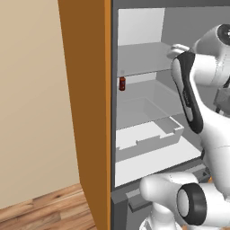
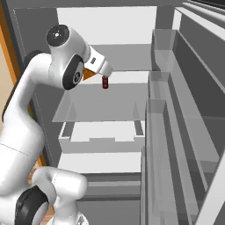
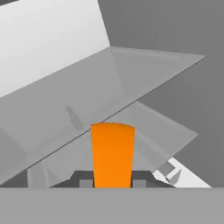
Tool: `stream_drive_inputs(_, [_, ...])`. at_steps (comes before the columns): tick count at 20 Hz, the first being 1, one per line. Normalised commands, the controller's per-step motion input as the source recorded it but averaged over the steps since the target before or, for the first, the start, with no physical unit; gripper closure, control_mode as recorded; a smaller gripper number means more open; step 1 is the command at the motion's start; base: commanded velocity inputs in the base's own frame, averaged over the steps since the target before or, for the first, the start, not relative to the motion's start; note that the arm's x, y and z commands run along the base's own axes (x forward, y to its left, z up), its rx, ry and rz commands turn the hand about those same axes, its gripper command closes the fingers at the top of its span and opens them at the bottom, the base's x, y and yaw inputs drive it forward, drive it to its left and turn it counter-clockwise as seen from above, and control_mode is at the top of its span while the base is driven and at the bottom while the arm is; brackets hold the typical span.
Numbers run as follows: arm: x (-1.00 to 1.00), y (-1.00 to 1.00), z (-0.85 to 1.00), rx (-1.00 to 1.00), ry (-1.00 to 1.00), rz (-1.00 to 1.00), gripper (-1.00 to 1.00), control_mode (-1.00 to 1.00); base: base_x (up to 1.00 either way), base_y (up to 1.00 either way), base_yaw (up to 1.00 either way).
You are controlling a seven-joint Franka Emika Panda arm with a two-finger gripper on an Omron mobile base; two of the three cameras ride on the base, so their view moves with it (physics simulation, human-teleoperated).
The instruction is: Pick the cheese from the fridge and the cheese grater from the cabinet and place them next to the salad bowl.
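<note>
Cheese [image 3: 112, 154] sits right between the jaws [image 3: 112, 183], and the jaws are squeezed tight on it. In the hand view the orange wedge stands up from between the two dark finger tips [image 3: 85, 182], with its long side pointing straight out ahead of the jaws, the same way the hand looks. In the right base view a small bit of orange [image 2: 89, 74] peeks out under the white hand, so the cheese is up in the air and not lying on a shelf. The hand is inside the fridge [image 2: 197, 110], and the pale shelves [image 2: 105, 103] are below and ahead of the jaws. A small dark red bottle [image 2: 105, 82] stands on a shelf just past the jaws and a little lower; it is close, but it looks apart from the cheese. There is only one arm, so it does all the work. I think the first pick is done and the cheese now has to come out of the fridge. The way out is behind the jaws, toward the robot, so the hand should pull straight back. The orange-brown wall [image 1: 85, 108] is off to the side.
</note>
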Motion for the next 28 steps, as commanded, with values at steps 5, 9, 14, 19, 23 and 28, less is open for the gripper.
stream_drive_inputs(5, [-1.0,0.05,0.0,0.0,0.0,0.0,1.0,-1.0,0.0,0.0,0.0])
stream_drive_inputs(9, [-1.0,0.0,0.0,0.0,0.01,-0.01,1.0,-1.0,0.0,0.0,0.0])
stream_drive_inputs(14, [-1.0,0.01,-0.03,0.0,0.02,-0.02,1.0,-1.0,0.0,0.0,0.0])
stream_drive_inputs(19, [-0.96,0.06,-0.01,0.0,0.01,0.0,1.0,-1.0,0.0,0.0,0.0])
stream_drive_inputs(23, [-0.82,0.2,0.0,0.0,-0.02,0.0,1.0,-1.0,0.0,0.0,0.0])
stream_drive_inputs(28, [-0.35,0.18,0.14,-0.02,0.0,0.0,1.0,-1.0,0.0,0.0,0.0])
